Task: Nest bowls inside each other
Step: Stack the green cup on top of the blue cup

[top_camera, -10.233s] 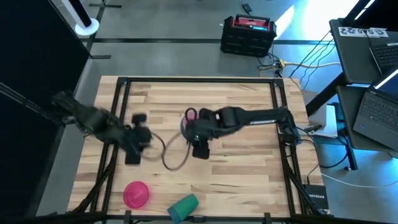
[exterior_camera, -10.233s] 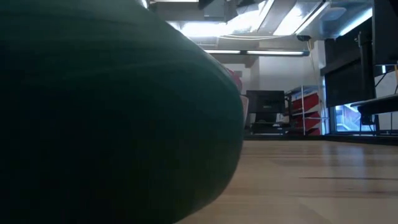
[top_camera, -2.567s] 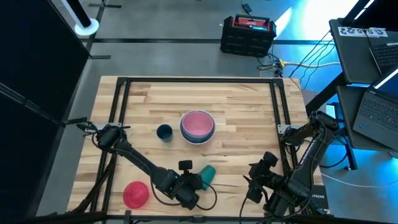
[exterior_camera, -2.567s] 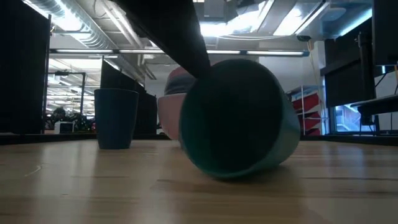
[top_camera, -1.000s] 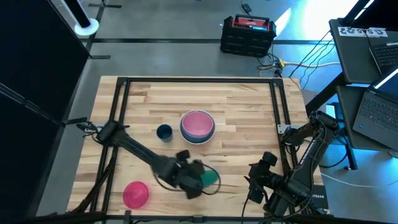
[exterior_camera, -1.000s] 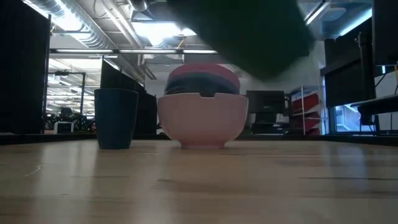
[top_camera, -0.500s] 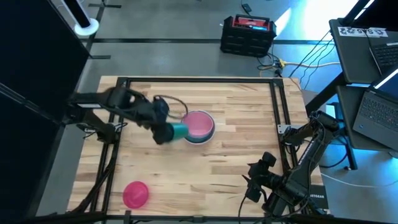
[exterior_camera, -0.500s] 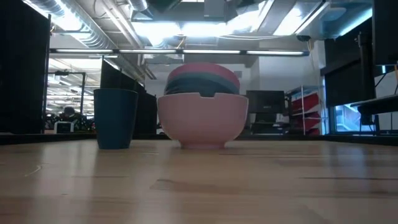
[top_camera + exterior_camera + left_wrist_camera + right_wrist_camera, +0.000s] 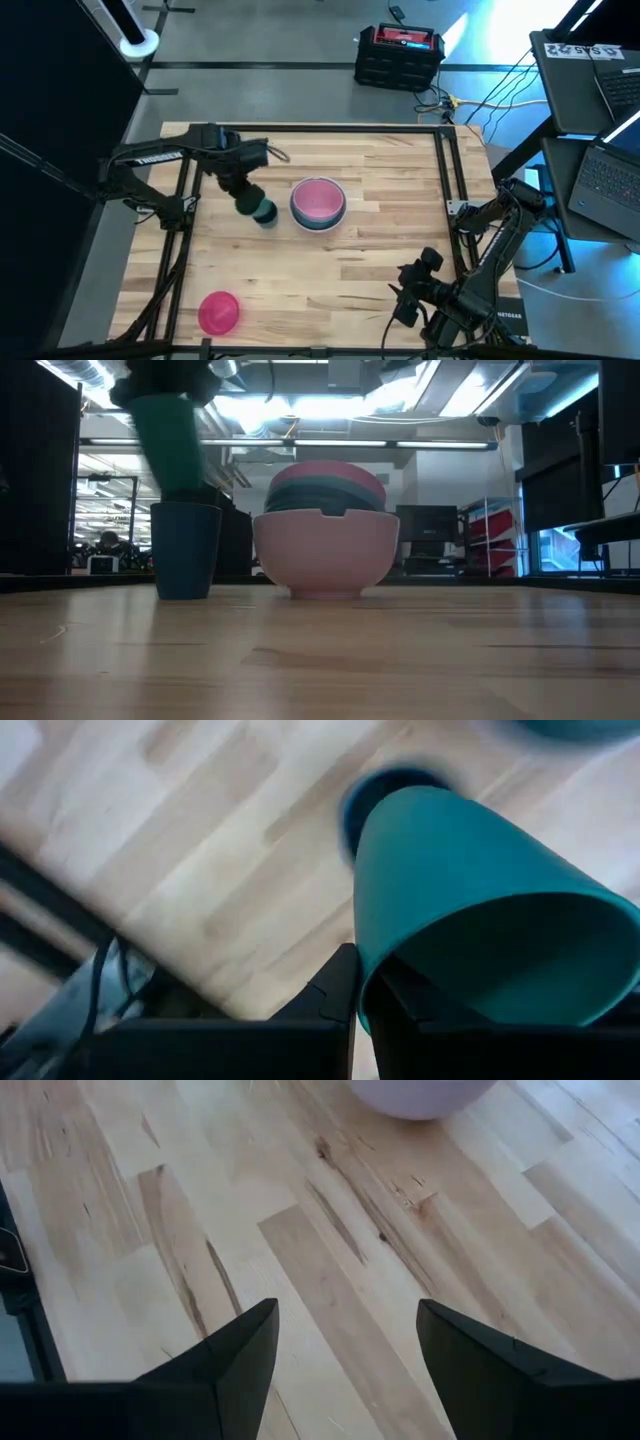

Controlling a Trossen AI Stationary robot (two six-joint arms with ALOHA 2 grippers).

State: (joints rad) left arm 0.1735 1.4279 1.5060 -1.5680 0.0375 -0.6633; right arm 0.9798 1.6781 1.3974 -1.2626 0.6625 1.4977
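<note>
Left gripper point(image 9: 250, 203) is clamped on the rim of a green cup point(image 9: 168, 445), holding it in the air directly above a dark blue cup point(image 9: 186, 550) that stands upright on the desk point(image 9: 380, 250). In the left wrist view the green cup's wall sits between the closed fingers, its mouth toward the camera and its base toward the dark blue cup below. In the low view its long axis runs close to vertical, slightly tilted, base down.

Right gripper point(image 9: 345, 1350) waits with fingers spread wide and empty, well above the desk near the 5 o'clock corner.

Progress on the task: a stack of bowls point(image 9: 318, 203) stands near the desk's centre, just beside the cups on their 3 o'clock side. A pale pink bowl point(image 9: 325, 555) forms the outer shell, with darker rims and a pink one showing above its edge; the exact count inside cannot be told. One magenta bowl point(image 9: 218, 311) lies apart near the 7 o'clock corner, mouth down as far as can be judged. Judgement: nesting is mostly done; that bowl remains outstanding.
</note>
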